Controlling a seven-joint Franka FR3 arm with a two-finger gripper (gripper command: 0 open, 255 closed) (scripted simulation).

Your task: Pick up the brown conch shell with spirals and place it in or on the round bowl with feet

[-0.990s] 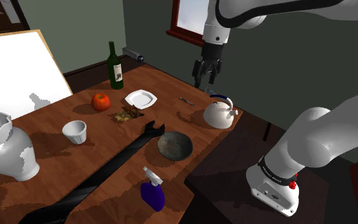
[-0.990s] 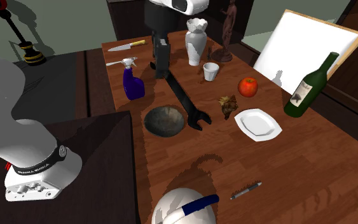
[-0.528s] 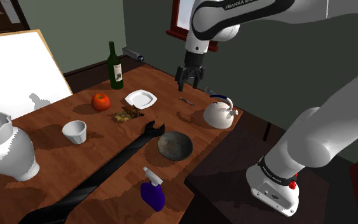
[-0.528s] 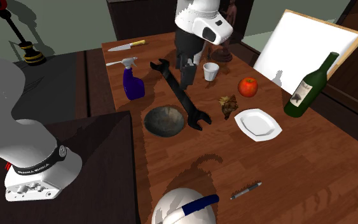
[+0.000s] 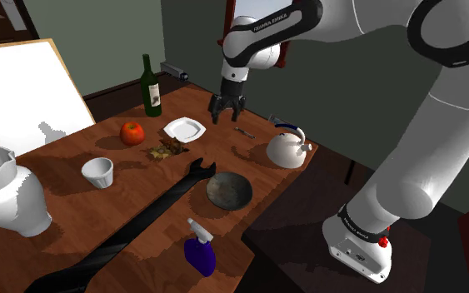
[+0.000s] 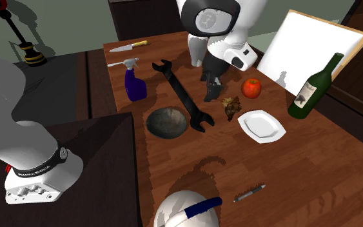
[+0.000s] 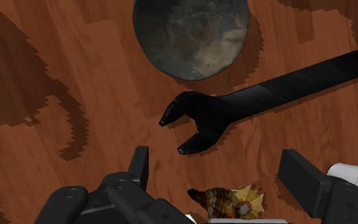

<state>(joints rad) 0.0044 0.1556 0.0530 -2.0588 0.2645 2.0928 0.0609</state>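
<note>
Wrist view: the gripper's [image 7: 215, 162] 2 fingers stand spread, the brown shell [image 7: 225, 202] between them untouched, black wrench [image 7: 260, 95] and dark bowl [image 7: 190, 35] beyond. Shoulder view: it hangs above the table [image 5: 74, 208], near a white plate [image 5: 183, 129].

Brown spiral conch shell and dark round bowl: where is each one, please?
brown spiral conch shell [image 6: 231, 106], second exterior view, its middle
dark round bowl [image 5: 228, 190], shoulder view, bare inside

Brown shell [image 6: 231, 106], dark round bowl [image 6: 166, 122], apart
</note>
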